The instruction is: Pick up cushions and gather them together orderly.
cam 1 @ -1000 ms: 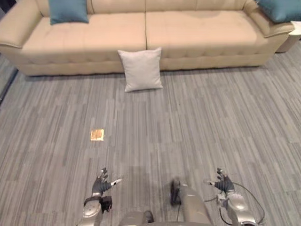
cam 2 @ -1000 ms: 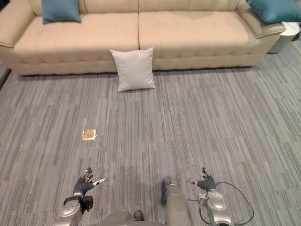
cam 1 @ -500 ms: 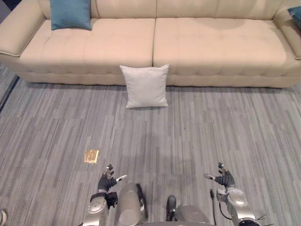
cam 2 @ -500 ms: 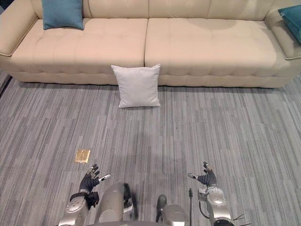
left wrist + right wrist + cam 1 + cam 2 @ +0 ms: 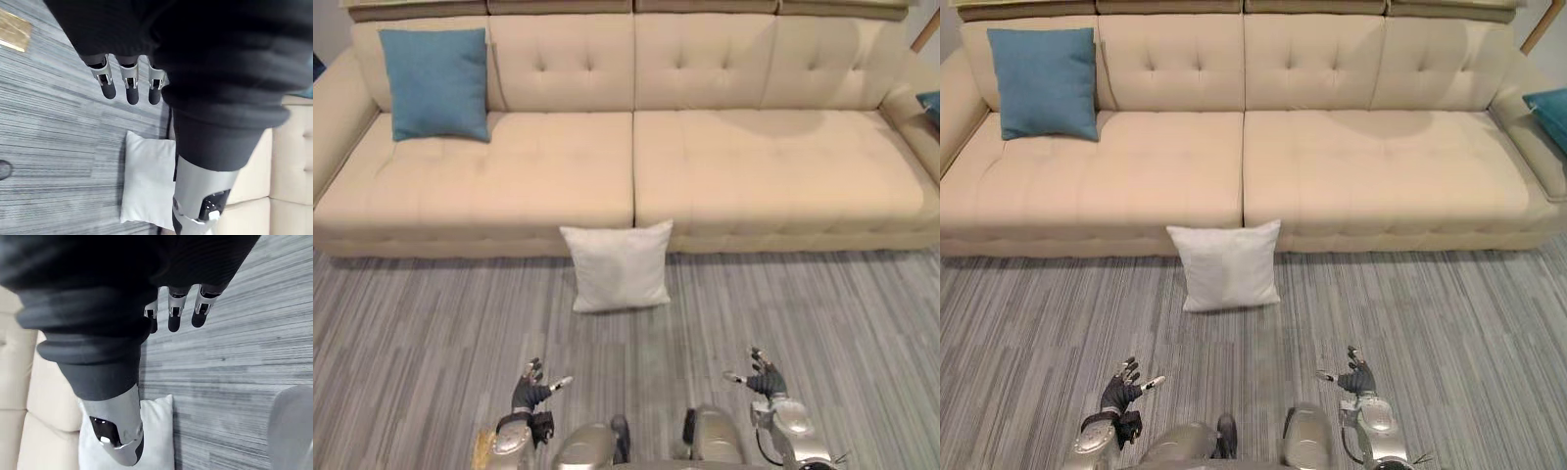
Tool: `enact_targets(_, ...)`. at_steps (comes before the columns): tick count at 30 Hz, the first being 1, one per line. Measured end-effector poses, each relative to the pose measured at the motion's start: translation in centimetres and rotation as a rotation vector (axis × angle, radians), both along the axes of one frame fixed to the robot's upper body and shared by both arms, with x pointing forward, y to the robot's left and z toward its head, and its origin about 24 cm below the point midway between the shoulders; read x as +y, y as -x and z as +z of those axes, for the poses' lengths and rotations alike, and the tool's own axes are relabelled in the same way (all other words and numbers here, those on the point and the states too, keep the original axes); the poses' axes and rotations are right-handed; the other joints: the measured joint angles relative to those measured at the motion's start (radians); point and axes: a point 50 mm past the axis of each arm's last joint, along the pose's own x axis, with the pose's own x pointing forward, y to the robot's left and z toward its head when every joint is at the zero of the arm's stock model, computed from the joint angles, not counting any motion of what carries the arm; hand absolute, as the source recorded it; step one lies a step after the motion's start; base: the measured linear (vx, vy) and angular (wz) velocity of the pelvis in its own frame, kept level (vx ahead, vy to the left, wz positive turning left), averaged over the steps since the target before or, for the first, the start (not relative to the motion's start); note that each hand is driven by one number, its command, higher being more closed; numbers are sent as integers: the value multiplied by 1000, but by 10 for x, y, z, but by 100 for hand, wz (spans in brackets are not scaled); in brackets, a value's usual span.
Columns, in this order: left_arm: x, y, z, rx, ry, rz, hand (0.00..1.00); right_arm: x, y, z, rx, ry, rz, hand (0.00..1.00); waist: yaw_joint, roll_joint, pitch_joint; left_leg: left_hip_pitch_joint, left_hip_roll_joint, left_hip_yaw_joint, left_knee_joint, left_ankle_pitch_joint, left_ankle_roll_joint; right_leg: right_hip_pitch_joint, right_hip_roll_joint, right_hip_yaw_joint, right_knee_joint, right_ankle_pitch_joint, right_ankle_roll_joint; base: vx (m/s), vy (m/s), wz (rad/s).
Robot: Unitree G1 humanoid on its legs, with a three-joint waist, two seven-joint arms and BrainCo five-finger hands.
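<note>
A white cushion [image 5: 619, 266] stands on the floor, leaning against the front of the beige sofa [image 5: 636, 166] near its middle seam. It also shows in the left wrist view as the white cushion [image 5: 146, 181] and in the right wrist view as the white cushion [image 5: 159, 435]. A teal cushion [image 5: 436, 83] leans on the sofa's backrest at the left end. Another teal cushion [image 5: 1549, 113] rests on the right armrest, cut by the edge. My left hand [image 5: 530, 385] and right hand [image 5: 762, 376] hover low over the floor, both open and holding nothing, short of the white cushion.
Grey striped carpet [image 5: 803, 313] stretches between me and the sofa. A small gold square patch [image 5: 14, 30] lies on the floor by my left hand.
The camera has moved closer to the sofa and tilted up, so the sofa's backrest now shows. Both hands stay open and low in front of me.
</note>
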Motion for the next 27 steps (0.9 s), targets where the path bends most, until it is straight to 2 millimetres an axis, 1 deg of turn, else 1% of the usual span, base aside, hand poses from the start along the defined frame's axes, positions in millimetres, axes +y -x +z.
enact_targets(1,0,1,0,2,-3,-4,0,0,2,-1,6,0,-3,0,-3,-5,-2,20,-4,-5,-5,-14,-26,6,12,18,-120,64,-6,569,-88,66)
enact_targets(2,1,4,-1,14,-16,-15,0,0,11,-5,30,-4,-11,0,-3,-32,-13,54,-18,-22,0,-58,-90,5,22,55,-232,207,-25,597,-142,81)
enact_targets(3,-3,6,-5,33,-7,-13,0,-2,20,-9,59,-2,-19,0,-14,-33,-15,81,-15,-50,43,-91,-123,4,19,72,-158,285,-96,579,-155,69)
enact_targets(4,-6,7,-6,36,3,-10,0,-2,21,-10,72,-5,-22,0,-14,-14,-22,68,10,-49,93,-91,-133,1,28,47,-125,275,-109,578,-191,66)
enact_targets(5,-9,9,-7,36,8,-13,0,2,22,-9,59,-15,-20,0,-15,-5,-32,-10,34,-33,291,-84,-160,32,31,27,-129,213,-112,614,-217,27)
enact_targets(6,-17,8,-7,25,33,-1,0,2,17,-5,33,-14,-16,0,-5,27,-30,-129,114,12,559,-50,-220,83,69,19,-154,186,-129,514,-187,19)
enact_targets(7,-20,7,-7,23,45,5,0,3,15,-4,22,-15,-17,0,4,43,-29,-172,162,37,672,-52,-224,112,92,17,-167,179,-136,562,-196,-19)
enact_targets(8,-23,8,-8,24,57,12,0,7,12,-3,14,-25,-21,0,16,51,-31,-230,235,81,802,-60,-212,173,118,17,-191,161,-152,447,-125,-27)
enact_targets(9,-25,9,-9,25,63,7,0,12,11,-3,5,-42,-26,0,35,40,-31,-260,268,108,813,-71,-193,233,119,18,-212,147,-157,529,-147,-24)
enact_targets(10,-27,8,-8,23,67,6,0,13,10,-3,0,-47,-32,0,38,33,-30,-269,275,122,781,-74,-188,257,116,23,-224,146,-156,397,-84,-19)
enact_targets(11,-30,7,-8,18,77,6,0,12,8,-1,-13,-46,-33,0,40,22,-29,-285,274,139,674,-81,-176,298,104,36,-261,145,-153,345,-47,-25)
enact_targets(12,-33,7,-8,18,83,1,0,11,4,1,-29,-43,-37,0,42,23,-30,-296,266,136,530,-81,-176,325,92,50,-280,140,-144,330,-16,-29)
enact_targets(13,-33,7,-9,19,84,1,0,10,2,2,-37,-42,-43,0,40,24,-30,-300,260,126,449,-79,-180,325,85,59,-280,134,-135,301,42,-36)
enact_targets(14,-34,8,-9,22,86,3,0,7,0,4,-47,-37,-50,0,41,34,-32,-303,247,99,312,-64,-192,324,79,80,-279,127,-123,221,75,-36)
enact_targets(15,-34,9,-10,27,86,4,0,6,0,4,-45,-34,-55,0,40,39,-35,-300,238,82,250,-48,-209,323,78,86,-278,120,-113,234,128,-47)
enact_targets(16,-34,12,-13,47,89,4,0,2,4,1,-26,-25,-63,0,39,54,-41,-284,238,63,153,20,-214,324,82,101,-272,106,-91,211,193,-46)
enact_targets(17,-37,15,-17,70,96,1,0,-4,9,0,-12,-6,-68,0,38,86,-47,-263,241,53,101,130,-211,329,96,114,-264,90,-70,205,228,-41)
enact_targets(18,-36,15,-18,80,92,-2,0,-4,10,-1,-3,-5,-70,0,38,94,-44,-253,237,56,91,121,-201,332,91,122,-255,81,-63,183,276,-20)
enact_targets(19,-32,12,-17,80,78,-7,0,-4,15,-3,14,-2,-76,0,36,71,-35,-238,210,62,79,124,-197,326,59,127,-235,64,-41,138,263,-1)
enact_targets(20,-28,7,-15,68,64,-12,0,-3,16,-4,17,-4,-74,0,36,57,-27,-236,187,68,64,123,-196,314,36,130,-219,49,-30,102,308,2)
enact_targets(21,-20,-4,-9,40,37,-20,0,1,9,-2,4,-6,-61,0,37,37,-5,-262,164,84,67,122,-193,265,9,136,-181,33,-13,37,224,0)
enact_targets(22,-17,-9,-7,29,27,-23,0,3,5,-1,-7,-6,-54,0,38,34,6,-278,159,86,77,120,-190,245,1,136,-166,30,-7,-20,181,-1)
enact_targets(23,-13,-19,-1,2,10,-29,0,5,-5,3,-32,-7,-43,0,37,30,29,-313,155,89,105,106,-169,212,-4,138,-141,23,0,-45,90,-2)
enact_targets(24,-8,-33,6,-36,-12,-34,0,8,-19,9,-64,-6,-27,0,39,32,64,-371,159,91,160,90,-148,160,-4,143,-104,17,1,-92,105,-6)
enact_targets(26,-3,-57,21,-104,-33,-26,0,16,-47,24,-145,-3,0,0,44,39,101,-497,179,97,264,57,-135,44,0,155,-28,6,5,-155,107,-22)
enact_targets(27,-1,-74,33,-159,-38,-17,0,23,-69,40,-215,1,33,0,47,40,121,-600,199,112,349,31,-124,-65,7,169,52,-9,9,-165,82,-32)
